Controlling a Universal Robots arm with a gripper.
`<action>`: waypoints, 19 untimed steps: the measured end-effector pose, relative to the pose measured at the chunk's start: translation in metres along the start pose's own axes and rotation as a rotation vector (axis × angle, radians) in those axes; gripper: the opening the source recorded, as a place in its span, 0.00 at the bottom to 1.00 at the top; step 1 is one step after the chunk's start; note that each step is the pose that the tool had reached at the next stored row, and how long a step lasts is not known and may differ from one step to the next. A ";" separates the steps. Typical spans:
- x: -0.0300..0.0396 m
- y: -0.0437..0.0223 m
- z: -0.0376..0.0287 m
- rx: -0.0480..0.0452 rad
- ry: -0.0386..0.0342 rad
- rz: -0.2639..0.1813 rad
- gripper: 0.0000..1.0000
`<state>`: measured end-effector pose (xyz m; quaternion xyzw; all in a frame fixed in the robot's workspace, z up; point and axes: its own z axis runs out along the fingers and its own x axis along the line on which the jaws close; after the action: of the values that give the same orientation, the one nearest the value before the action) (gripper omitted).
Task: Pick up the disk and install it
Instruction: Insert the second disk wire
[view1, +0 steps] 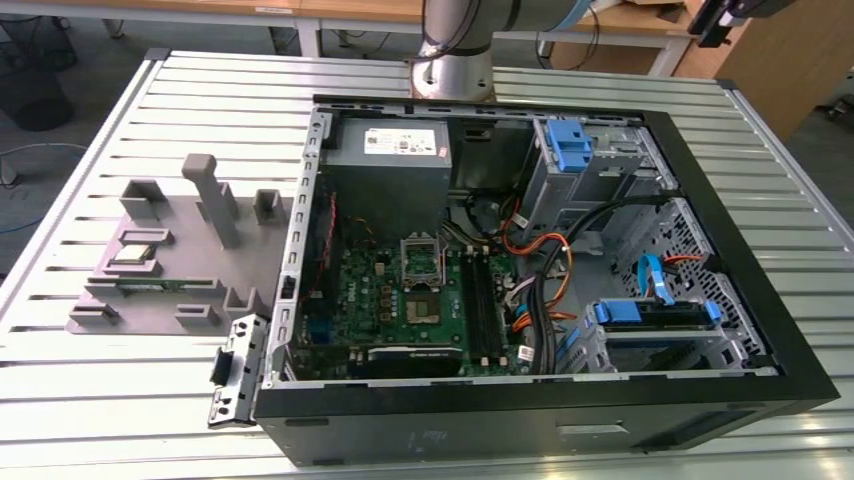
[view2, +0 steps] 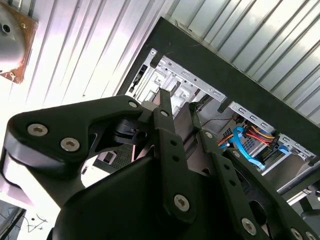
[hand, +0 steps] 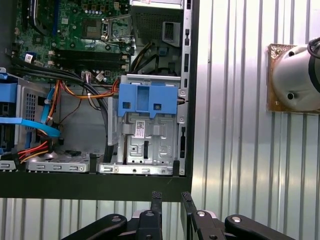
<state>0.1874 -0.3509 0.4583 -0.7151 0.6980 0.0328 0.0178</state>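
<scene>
Gripper (hand: 171, 201) fingers stand close together with a narrow gap and nothing between them, hovering over the black rim of an open computer case (view1: 747, 330) in the first wrist view; the second wrist view shows the same dark fingers (view2: 165, 107) nearly closed above the case's edge. Below them in the first wrist view sits a metal drive cage (hand: 147, 145) topped by a blue plastic bracket (hand: 148, 99), with orange and black cables (hand: 82, 90) running past to the green motherboard (hand: 75, 25). The disk (view1: 650, 312), its blue rails visible, lies in a bay at the lower corner of the case toward the exterior view's right, well apart from the arm's base (view1: 451, 60) at the far side of the slatted metal table (view1: 107, 390). A grey power-supply box (view1: 387, 150) occupies the case's far corner. On the exterior view's left, a grey fixture (view1: 167, 265) with upright posts rests on the table just beside the case.
</scene>
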 end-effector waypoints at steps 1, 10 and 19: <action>0.0000 0.0001 0.0002 0.0000 0.0000 0.000 0.29; 0.0001 0.0013 0.0019 0.0000 0.0000 0.000 0.29; 0.0002 0.0022 0.0032 0.0000 0.0000 0.000 0.29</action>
<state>0.1851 -0.3509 0.4551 -0.7151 0.6981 0.0328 0.0178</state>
